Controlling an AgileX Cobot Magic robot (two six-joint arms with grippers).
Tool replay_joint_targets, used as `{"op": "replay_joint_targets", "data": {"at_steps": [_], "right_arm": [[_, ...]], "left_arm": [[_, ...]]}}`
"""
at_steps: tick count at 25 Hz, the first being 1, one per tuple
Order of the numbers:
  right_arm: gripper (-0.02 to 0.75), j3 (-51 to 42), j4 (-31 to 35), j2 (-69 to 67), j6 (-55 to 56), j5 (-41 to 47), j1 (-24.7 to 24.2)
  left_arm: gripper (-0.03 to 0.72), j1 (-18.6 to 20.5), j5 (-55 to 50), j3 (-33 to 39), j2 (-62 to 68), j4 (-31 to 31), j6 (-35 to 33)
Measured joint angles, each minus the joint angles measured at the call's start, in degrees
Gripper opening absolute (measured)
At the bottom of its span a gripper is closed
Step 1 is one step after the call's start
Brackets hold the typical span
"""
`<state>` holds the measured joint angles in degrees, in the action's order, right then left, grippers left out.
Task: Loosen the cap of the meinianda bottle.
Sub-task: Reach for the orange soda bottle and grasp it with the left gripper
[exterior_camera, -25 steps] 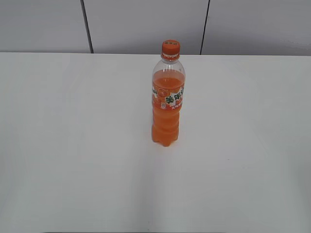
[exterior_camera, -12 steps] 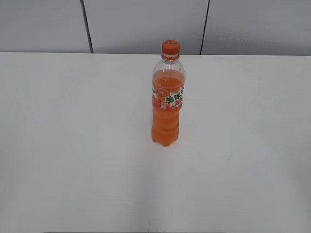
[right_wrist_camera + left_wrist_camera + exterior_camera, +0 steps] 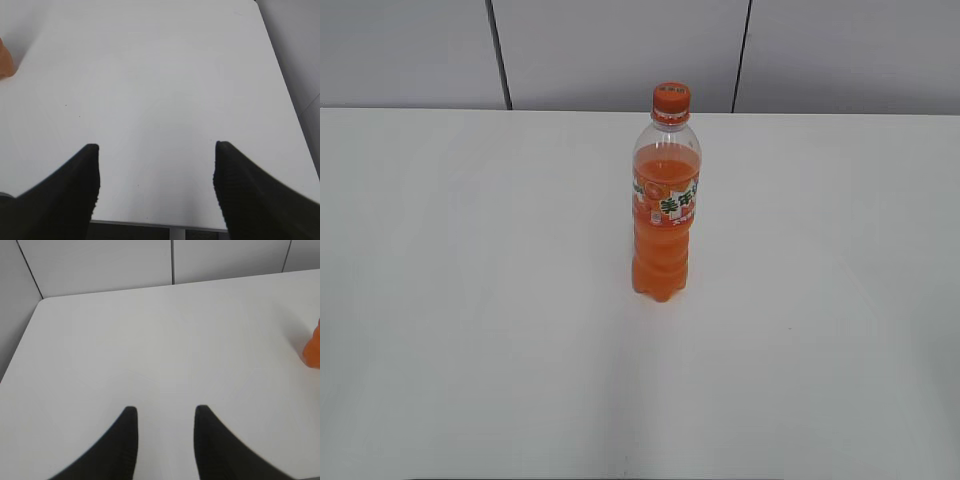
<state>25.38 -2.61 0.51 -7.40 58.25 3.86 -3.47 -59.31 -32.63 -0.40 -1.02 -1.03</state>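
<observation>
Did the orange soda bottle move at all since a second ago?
No. The bottle stands upright in the same spot, its cap still lined up just left of the dark wall seam behind it.

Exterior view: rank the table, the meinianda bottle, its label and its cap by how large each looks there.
1. table, filling most of the view
2. meinianda bottle, standing upright on it
3. label, a band around the bottle's middle
4. cap, slightly smaller than the label

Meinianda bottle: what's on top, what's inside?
An orange cap sits on the meinianda bottle. Inside, orange drink fills it to the shoulder, with clear space above; the label hides a band.
</observation>
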Motion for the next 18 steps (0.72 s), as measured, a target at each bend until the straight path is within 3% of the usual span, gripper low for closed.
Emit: {"op": "replay_joint_targets", "data": {"at_steps": [9, 14, 18], "right_arm": [[0.533, 0.0, 0.0, 0.0, 0.0, 0.0, 0.0], [0.533, 0.0, 0.0, 0.0, 0.0, 0.0, 0.0], [0.533, 0.0, 0.0, 0.0, 0.0, 0.0, 0.0]], "left_arm": [[0.256, 0.0, 0.1, 0.0, 0.0, 0.1, 0.0], [0.385, 0.0, 1.2, -0.3, 1.2, 0.1, 0.0], [0.423, 0.0, 4.2, -0.7, 4.3, -0.1, 0.0]]}}
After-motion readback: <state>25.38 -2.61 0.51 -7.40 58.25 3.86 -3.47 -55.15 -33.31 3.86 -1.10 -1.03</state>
